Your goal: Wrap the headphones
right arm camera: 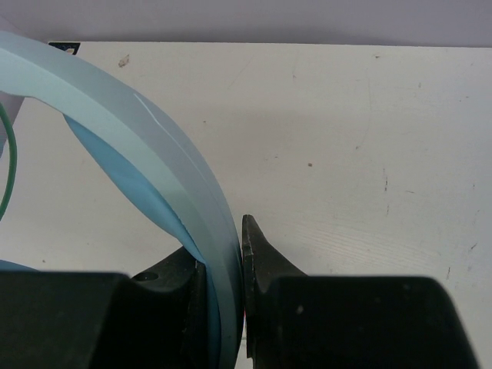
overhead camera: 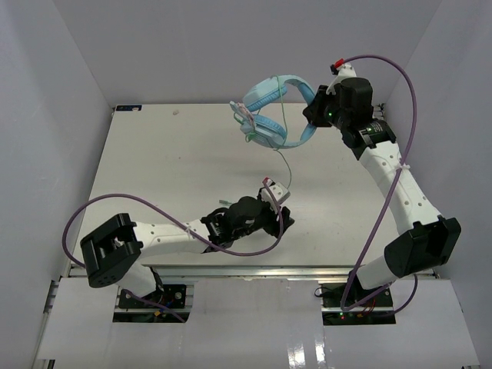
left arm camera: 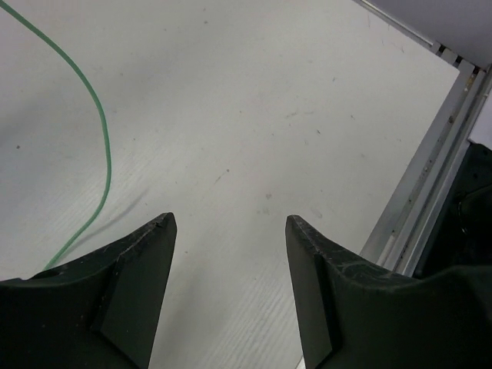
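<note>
The light blue headphones (overhead camera: 273,108) hang in the air over the back of the table. My right gripper (overhead camera: 314,112) is shut on their padded band. In the right wrist view the band (right arm camera: 154,146) runs between the jaws of that gripper (right arm camera: 231,257). The thin green cable (overhead camera: 280,154) drops from the ear cups towards my left gripper (overhead camera: 275,192) near the table's middle. In the left wrist view the left gripper (left arm camera: 229,223) stands open over bare table. There the cable (left arm camera: 104,146) curves past the outside of the left finger (left arm camera: 131,269), not between the jaws.
White walls close in the table (overhead camera: 177,169) on the left, back and right. A metal rail (left arm camera: 430,184) runs along its near edge. Thick purple robot cables (overhead camera: 400,100) loop beside both arms. A small dark tag (overhead camera: 127,108) sits at the back left corner.
</note>
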{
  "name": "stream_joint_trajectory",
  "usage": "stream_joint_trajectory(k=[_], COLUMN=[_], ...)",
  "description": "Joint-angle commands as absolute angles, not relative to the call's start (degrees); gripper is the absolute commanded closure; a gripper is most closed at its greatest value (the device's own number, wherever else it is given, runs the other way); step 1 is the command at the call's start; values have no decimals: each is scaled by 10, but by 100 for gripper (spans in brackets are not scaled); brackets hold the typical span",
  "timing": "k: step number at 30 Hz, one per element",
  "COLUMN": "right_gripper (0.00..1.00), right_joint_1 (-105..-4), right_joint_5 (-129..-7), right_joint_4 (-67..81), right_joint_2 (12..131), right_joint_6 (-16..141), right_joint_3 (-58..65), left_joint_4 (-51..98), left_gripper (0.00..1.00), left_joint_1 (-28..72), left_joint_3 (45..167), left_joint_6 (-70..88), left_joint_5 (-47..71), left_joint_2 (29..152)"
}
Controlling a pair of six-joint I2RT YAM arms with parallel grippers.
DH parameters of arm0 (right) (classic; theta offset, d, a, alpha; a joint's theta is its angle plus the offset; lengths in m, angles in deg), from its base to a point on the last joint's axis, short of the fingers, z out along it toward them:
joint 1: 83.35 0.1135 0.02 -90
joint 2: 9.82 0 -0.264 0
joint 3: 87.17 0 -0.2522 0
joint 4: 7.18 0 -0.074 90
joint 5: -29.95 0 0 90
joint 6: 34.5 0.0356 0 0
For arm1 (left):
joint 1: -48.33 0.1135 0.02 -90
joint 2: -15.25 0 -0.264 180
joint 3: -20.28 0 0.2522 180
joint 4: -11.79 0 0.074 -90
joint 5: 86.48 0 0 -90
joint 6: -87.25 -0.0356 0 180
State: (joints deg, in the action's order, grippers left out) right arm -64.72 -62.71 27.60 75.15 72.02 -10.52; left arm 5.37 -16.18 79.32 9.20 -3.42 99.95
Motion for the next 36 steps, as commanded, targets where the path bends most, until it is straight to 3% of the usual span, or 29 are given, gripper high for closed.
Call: stream_joint_trajectory(k=[1,8,16,21,26,33,36], right_gripper=[92,92,92,92,92,92,92], right_joint_1=[-652,-659,-660,-660,-661,-661,-662], right_joint_5=[-664,-670,-685,-696,-702,-713,-715], right_joint_4=[239,244,244,244,244,242,243], right_joint_2=[714,704,696,687,679,673,668], right_joint_6=[769,773,774,772,768,769,769], right_joint_3=[-124,-124,-116,-108,-103,-94,-95], left_joint_4=[-113,-218,-166,-139,-74,-69,-52], left_gripper=[27,19,16,17,20,20,26], left_joint_1=[-168,-174,-136,-87,-42,-24,-18], left_joint_3=[753,620,602,630,684,740,763], left_joint_6=[29,-58,-105,-147,-211,-241,-245], left_joint_5=[-91,-130,-124,-68,76,116,132], left_joint_2=[976,948,969,1007,1078,1144,1177])
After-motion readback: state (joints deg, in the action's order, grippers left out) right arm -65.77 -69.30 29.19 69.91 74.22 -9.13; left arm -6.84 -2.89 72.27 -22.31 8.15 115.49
